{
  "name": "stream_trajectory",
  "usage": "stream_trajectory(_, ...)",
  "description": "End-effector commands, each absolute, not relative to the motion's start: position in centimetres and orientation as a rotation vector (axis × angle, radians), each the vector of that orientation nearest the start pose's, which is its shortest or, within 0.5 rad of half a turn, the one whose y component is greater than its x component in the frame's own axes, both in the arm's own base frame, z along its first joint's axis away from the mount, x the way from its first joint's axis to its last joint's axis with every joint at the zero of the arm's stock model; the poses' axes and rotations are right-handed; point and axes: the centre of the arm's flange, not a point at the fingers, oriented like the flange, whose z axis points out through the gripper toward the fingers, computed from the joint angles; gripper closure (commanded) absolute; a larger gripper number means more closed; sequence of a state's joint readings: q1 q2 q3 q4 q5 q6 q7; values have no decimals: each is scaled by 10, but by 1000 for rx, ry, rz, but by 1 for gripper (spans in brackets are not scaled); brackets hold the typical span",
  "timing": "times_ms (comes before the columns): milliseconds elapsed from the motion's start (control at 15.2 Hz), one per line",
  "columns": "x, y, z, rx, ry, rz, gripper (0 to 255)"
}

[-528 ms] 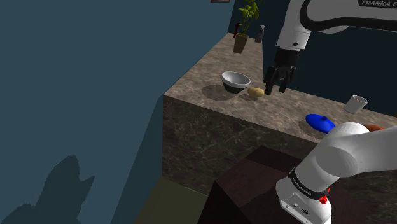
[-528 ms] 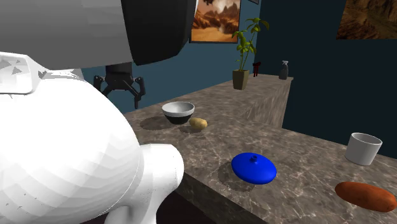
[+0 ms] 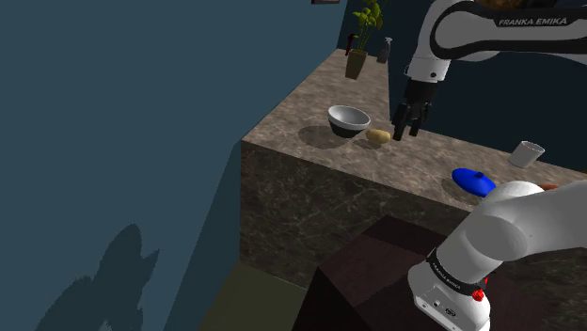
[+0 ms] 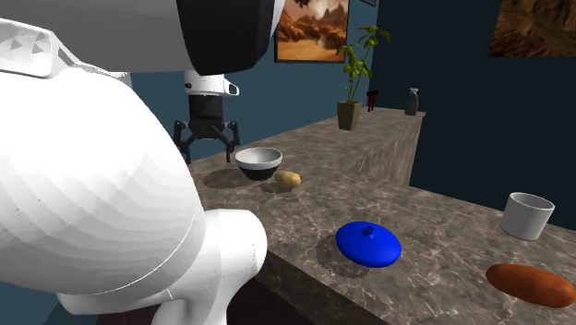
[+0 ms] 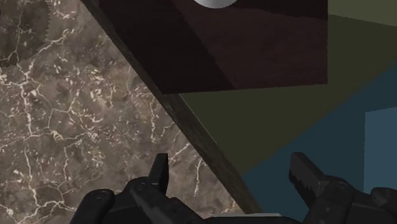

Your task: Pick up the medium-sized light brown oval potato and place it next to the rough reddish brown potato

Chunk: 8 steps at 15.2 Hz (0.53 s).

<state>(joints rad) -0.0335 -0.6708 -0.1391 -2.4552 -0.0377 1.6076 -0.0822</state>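
Observation:
The light brown oval potato (image 3: 378,136) (image 4: 288,179) lies on the marble countertop (image 3: 310,103) beside a white bowl (image 3: 349,119) (image 4: 259,162). The reddish brown potato (image 4: 531,283) rests far along the counter, past a blue lid (image 4: 368,244). My gripper (image 3: 409,122) (image 4: 208,152) hangs open above the counter, just to the shoulder view's right of the light potato and not touching it. In the wrist view the gripper (image 5: 232,175) has nothing between its fingers, and the counter's edge runs beneath it.
A white cup (image 3: 528,153) (image 4: 528,214) stands near the blue lid (image 3: 473,181). A potted plant (image 3: 362,42) (image 4: 355,78) and a small bottle (image 4: 412,102) stand at the counter's far end. The dark stand (image 3: 376,273) (image 5: 242,44) sits below the counter's near edge.
The gripper has shifted to the second exterior view's right, closer to the bowl, and turned about its axis. It stays open. The potatoes have not moved.

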Motion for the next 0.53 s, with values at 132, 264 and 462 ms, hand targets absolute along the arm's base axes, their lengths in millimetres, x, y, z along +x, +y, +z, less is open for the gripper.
stream_trajectory(132,346,-105,487,-3068,-28,254,0)
stream_trajectory(264,358,-126,477,-3070,-76,248,0)
stream_trajectory(462,377,-155,461,-3072,-148,239,0)
